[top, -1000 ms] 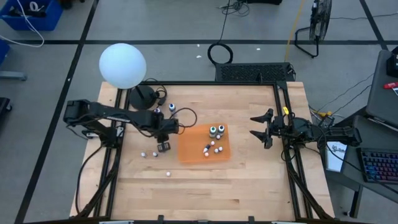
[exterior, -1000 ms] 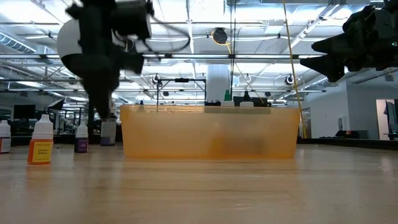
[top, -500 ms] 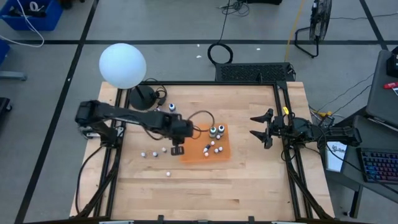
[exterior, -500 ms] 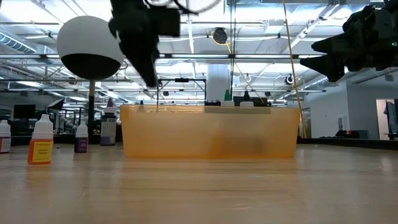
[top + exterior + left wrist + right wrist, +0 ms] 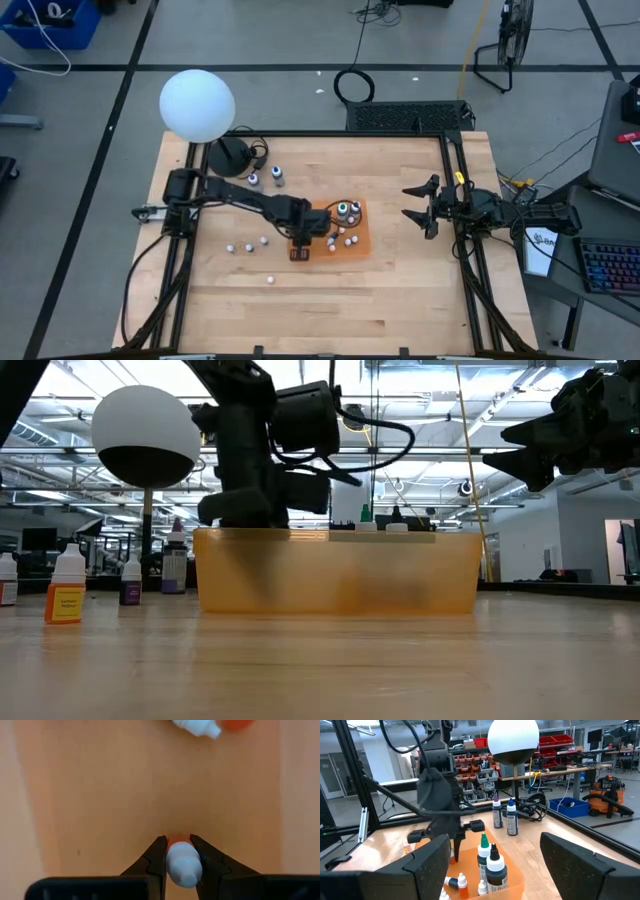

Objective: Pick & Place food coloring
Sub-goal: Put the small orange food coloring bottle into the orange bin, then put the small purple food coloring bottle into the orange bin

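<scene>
1. Left gripper (image 5: 299,252): positioned over the near-left corner of the orange bin (image 5: 352,246), fingers pointing down. In the left wrist view its two dark fingers (image 5: 156,857) are clamped on a small white-capped bottle (image 5: 183,864) with an orange body, held above the bin.
2. Right gripper (image 5: 417,207): waits well apart from the bin, near the right edge of the tabletop (image 5: 400,290), raised, with its fingers spread wide and nothing between them.
3. Food coloring in the bin: two taller bottles with white tops (image 5: 347,209) stand at the far side; in the right wrist view one has a green tip (image 5: 483,851) and one a dark tip (image 5: 495,865). Several tiny white-capped bottles (image 5: 343,240) lie or stand scattered toward the bin's middle.
4. Food coloring outside the bin: two taller bottles (image 5: 265,178) stand side by side near the far-left part of the tabletop, just beside a black round base (image 5: 229,156). Three tiny bottles (image 5: 248,245) sit in a loose row left of the bin, and one more (image 5: 270,280) sits nearer the front edge.
5. White globe (image 5: 197,105): a large sphere above the tabletop's far-left corner.
6. Low view: the bin appears as a translucent orange wall (image 5: 340,572), with the left arm (image 5: 262,460) above its left end; a bottle with an orange label (image 5: 66,592) stands at the left.
</scene>
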